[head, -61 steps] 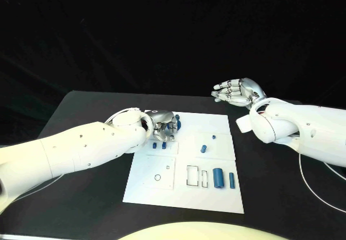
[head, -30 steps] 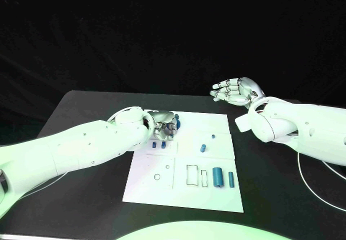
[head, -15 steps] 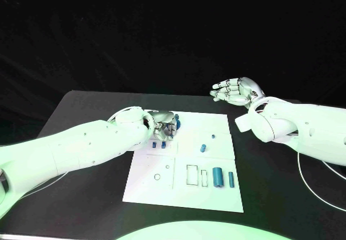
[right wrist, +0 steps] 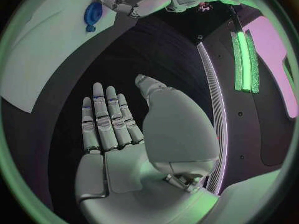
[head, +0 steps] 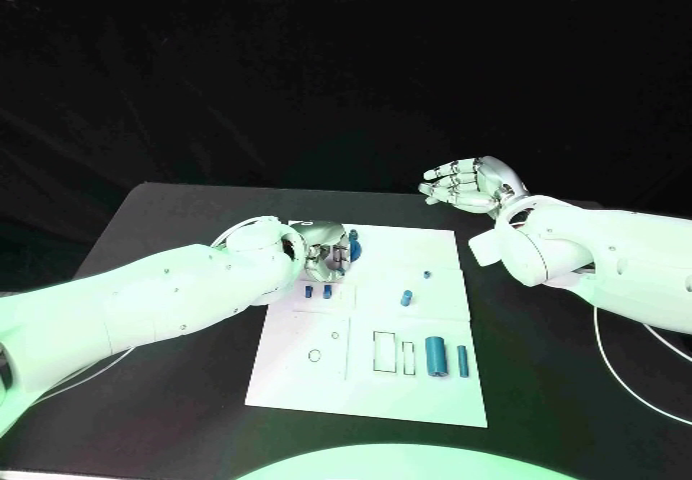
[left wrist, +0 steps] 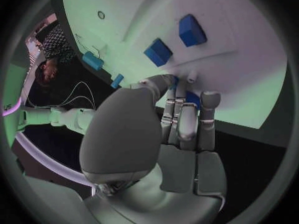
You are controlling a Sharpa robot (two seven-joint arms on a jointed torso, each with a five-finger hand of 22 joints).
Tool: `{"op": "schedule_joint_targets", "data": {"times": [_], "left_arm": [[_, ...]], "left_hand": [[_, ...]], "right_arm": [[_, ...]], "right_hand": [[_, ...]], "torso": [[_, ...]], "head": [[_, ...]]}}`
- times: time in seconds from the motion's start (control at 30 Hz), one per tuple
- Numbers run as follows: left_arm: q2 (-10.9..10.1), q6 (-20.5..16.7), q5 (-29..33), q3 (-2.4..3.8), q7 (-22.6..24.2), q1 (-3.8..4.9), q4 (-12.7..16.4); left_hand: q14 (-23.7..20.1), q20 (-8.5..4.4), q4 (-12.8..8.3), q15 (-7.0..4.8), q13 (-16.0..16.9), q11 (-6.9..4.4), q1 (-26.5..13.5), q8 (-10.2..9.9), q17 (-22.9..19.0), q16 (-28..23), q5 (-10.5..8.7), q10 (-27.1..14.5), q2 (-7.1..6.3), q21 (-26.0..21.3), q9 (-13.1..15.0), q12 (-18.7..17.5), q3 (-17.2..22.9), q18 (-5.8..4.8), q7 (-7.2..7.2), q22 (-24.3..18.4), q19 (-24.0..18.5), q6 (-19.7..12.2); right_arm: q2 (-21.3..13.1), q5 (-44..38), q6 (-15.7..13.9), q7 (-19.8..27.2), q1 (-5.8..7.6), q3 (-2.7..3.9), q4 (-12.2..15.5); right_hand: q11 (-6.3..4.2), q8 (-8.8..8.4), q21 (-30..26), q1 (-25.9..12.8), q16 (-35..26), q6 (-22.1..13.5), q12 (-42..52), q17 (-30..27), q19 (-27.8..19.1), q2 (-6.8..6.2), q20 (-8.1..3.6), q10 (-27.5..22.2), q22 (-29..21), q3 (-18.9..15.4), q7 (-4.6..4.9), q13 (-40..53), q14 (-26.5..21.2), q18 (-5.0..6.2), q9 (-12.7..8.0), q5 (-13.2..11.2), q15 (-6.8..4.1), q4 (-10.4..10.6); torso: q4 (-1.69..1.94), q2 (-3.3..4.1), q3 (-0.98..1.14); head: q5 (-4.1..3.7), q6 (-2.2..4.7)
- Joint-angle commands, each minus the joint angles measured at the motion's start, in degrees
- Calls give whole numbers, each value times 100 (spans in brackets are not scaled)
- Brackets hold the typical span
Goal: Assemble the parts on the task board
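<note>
While your left hand (head: 326, 258) pinched a small blue part (left wrist: 192, 98) at the board's (head: 433, 400) far-left corner, it looked light, stiff and slippery, best held by its sides; your right hand (head: 470, 183) hung open, empty.

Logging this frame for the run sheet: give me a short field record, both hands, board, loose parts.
left hand: over the far left part of the task board, fingers curled down onto a blue part; grip itself hidden
right hand: raised beyond the board's far right corner, fingers apart, holding nothing
two small blue blocks: on the board, just near of the left hand
blue cylinder: near right of the board, a thinner blue pin beside it
</note>
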Motion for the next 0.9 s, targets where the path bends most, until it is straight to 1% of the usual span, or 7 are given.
{"op": "schedule_joint_targets", "data": {"times": [0.03, 0.1, 0.2, 0.33, 0.47, 0.67, 0.9], "left_arm": [[-53, -297, 183, 28, 134, 1, 77], [-119, -309, 237, 44, 143, 2, 147], [-273, -285, 347, 113, 131, 4, 309], [-441, -218, 525, 192, 80, 8, 447], [-584, -137, 632, 243, 41, 12, 523], [-697, 77, 703, 266, 21, 13, 544], [-697, 230, 682, 258, 5, 8, 473]], "left_hand": [[49, -4, -35, -4, -6, -9, -57, 12, 15, 34, 21, 56, -9, 29, 15, -34, 6, -48, 12, 15, 56, 47], [56, -6, -40, -6, -4, -10, -70, 6, 18, 34, 21, 66, -15, 34, 18, -45, 9, -49, 11, 21, 63, 54], [59, -7, -43, -7, -2, -10, -84, 0, 14, 33, 20, 72, -23, 32, 19, -56, 11, -48, 11, 16, 61, 58], [64, -8, -44, -8, 0, -11, -106, -10, 11, 31, 19, 81, -32, 33, 22, -74, 14, -49, 9, 15, 63, 64], [64, -8, -44, -7, 0, -12, -110, -12, 10, 30, 19, 82, -33, 35, 22, -78, 15, -50, 9, 19, 66, 64], [57, -9, -58, -8, 4, -13, -154, -46, -23, 17, 15, 97, -77, 17, 25, -126, 14, -45, 3, -7, 43, 63], [53, -9, -58, -7, 4, -13, -160, -49, -32, 14, 14, 99, -80, 17, 26, -132, 13, -46, 3, -7, 43, 63]], "right_arm": [[5, -51, 80, 56, -2, 2, 5], [5, -51, 80, 57, -2, 2, 4], [0, -51, 79, 57, -2, 2, 4], [-5, -51, 79, 56, -2, 2, 1], [-2, -51, 82, 55, -2, 2, -7], [3, -51, 91, 50, -3, 1, -20], [6, -50, 98, 48, -4, 1, -26]], "right_hand": [[15, -29, -3, 14, -38, 40, -23, -8, 3, 44, 16, 29, -5, -1, 370, -5, 35, 17, -7, -13, -6, -14], [15, -29, -3, 14, -38, 40, -23, -8, 3, 44, 16, 29, -5, -1, 370, -5, 35, 17, -7, -13, -6, -14], [15, -29, -3, 14, -38, 40, -23, -8, 3, 44, 16, 29, -5, -1, 370, -5, 35, 17, -7, -13, -6, -14], [15, -29, -3, 14, -38, 40, -23, -8, 3, 44, 16, 29, -5, -1, 370, -5, 35, 17, -7, -13, -6, -14], [15, -29, -3, 14, -38, 40, -23, -8, 3, 44, 16, 29, -5, -1, 370, -5, 35, 17, -7, -13, -6, -14], [15, -29, -3, 14, -38, 40, -23, -8, 3, 44, 16, 29, -5, -1, 370, -5, 35, 17, -7, -13, -6, -14], [15, -29, -3, 14, -38, 40, -23, -8, 3, 44, 16, 29, -5, -1, 370, -5, 35, 17, -7, -13, -6, -14]], "torso": [[2, 0, 0], [2, -4, 1], [10, -10, 7], [22, -16, 6], [25, -16, 9], [21, -7, -1], [14, -5, -6]], "head": [[1, 15], [0, 17], [-1, 15], [-2, 8], [9, 15], [13, 11], [29, -5]]}}
